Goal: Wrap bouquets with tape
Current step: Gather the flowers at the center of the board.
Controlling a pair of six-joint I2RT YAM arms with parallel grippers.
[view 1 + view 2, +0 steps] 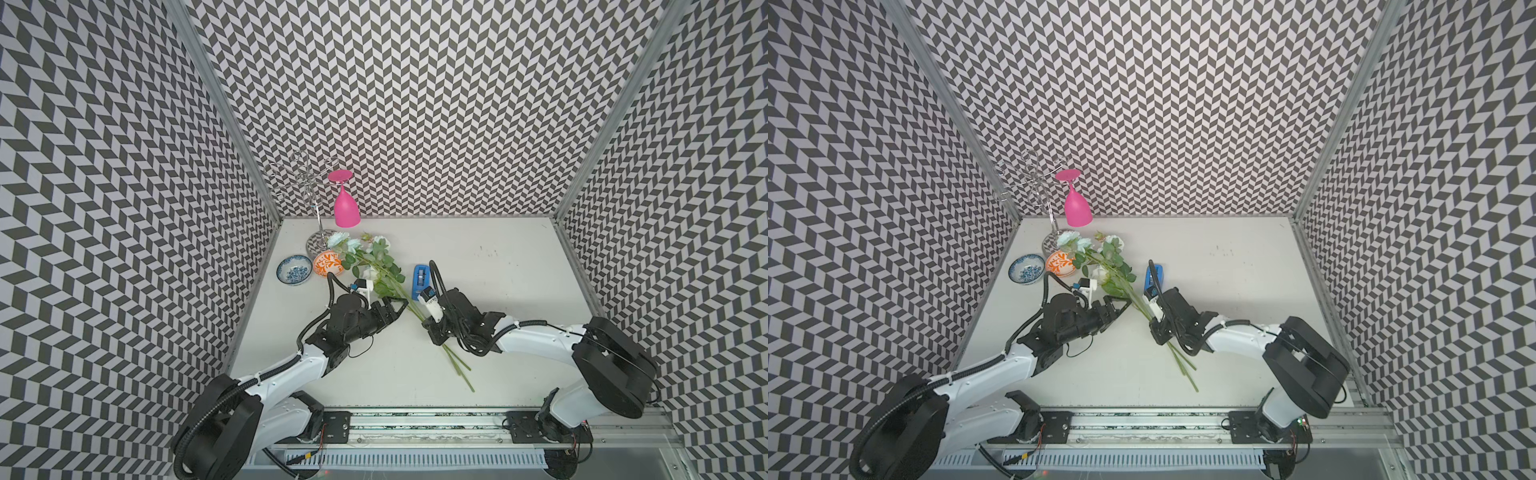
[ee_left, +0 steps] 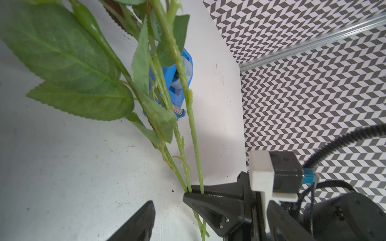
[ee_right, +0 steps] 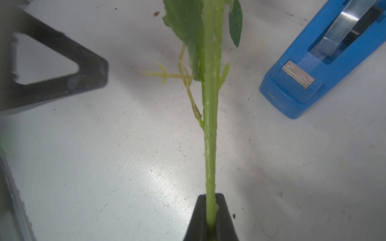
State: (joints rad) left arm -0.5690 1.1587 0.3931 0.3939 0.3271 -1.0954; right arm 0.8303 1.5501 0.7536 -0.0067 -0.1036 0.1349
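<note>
Nearest the top views, along the front edge: a metal rail (image 1: 415, 419) carrying both arm bases. Beyond it, on the white table (image 1: 498, 270), the bouquets (image 1: 376, 270) lying as one loose bunch on a diagonal, pale blooms near the far-left corner, thin green stem ends (image 1: 459, 368) trailing toward the front. Right gripper (image 3: 211, 208) clamped tight on the stems, fingers pressed against either side of the green stalk in the right wrist view; same grip seen in a top view (image 1: 1158, 328), partway down the bunch. Left gripper (image 1: 397, 305) spread wide, holding nothing, just beside the stems on their left, below the lowest leaves; in the left wrist view both dark fingertips (image 2: 137, 221) visible, apart from the stalks. Tape dispenser (image 1: 420, 281), blue with a clear roll, flat on the table just right of the bunch and just behind the right wrist; also visible past the leaves (image 2: 167, 83) and beside the stalk (image 3: 317, 62), cutter end toward the gripper. Orange-patterned bowl (image 1: 328, 264) under the blooms, blue-patterned bowl (image 1: 294, 270) to its left, both near the left wall. Behind them a wire glass rack (image 1: 307, 187) with a pink goblet (image 1: 346, 203) hanging upside down.
</note>
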